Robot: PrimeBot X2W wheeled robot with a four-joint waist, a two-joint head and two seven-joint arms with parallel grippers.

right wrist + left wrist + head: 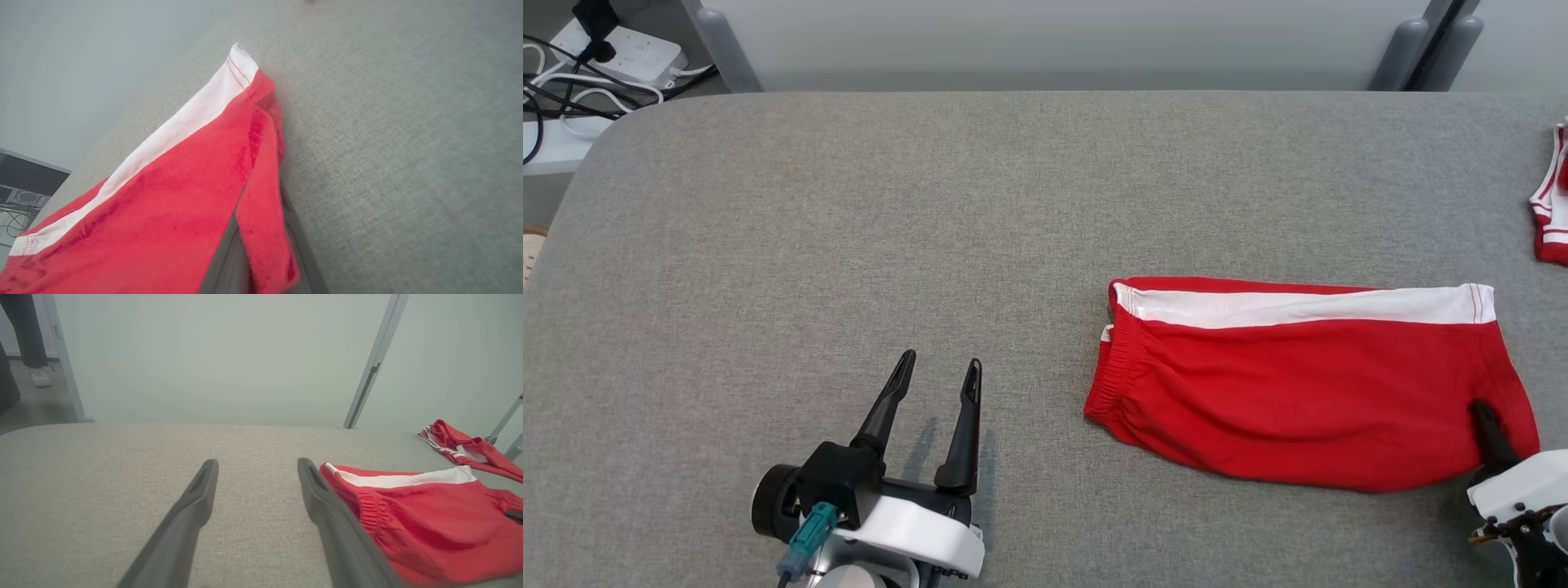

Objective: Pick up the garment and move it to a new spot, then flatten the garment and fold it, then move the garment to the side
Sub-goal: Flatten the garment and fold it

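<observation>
– Pinching a near corner of the folded garment (1307,384) on the bench's (849,204) right side, our right claw (1485,416) holds little cloth; left claw (940,361) gapes, idle.
– One-handed, we risk dragging the fold open.

Grey fabric-topped desk (849,204), far-left corner rounded. Second red-and-white garment (1553,204) crumpled at desk's far right edge. White power strip (621,51) beyond far-left corner, black plug in it, black and white cables (556,98) tangled beside. Pale wall panel (1054,41) behind desk, grey posts (1392,57) against it. Left wrist view: person's dark trouser leg (26,330), white shoe (39,377) on grey floor. Right wrist view: computer case with vent grille (26,198), wires below.
</observation>
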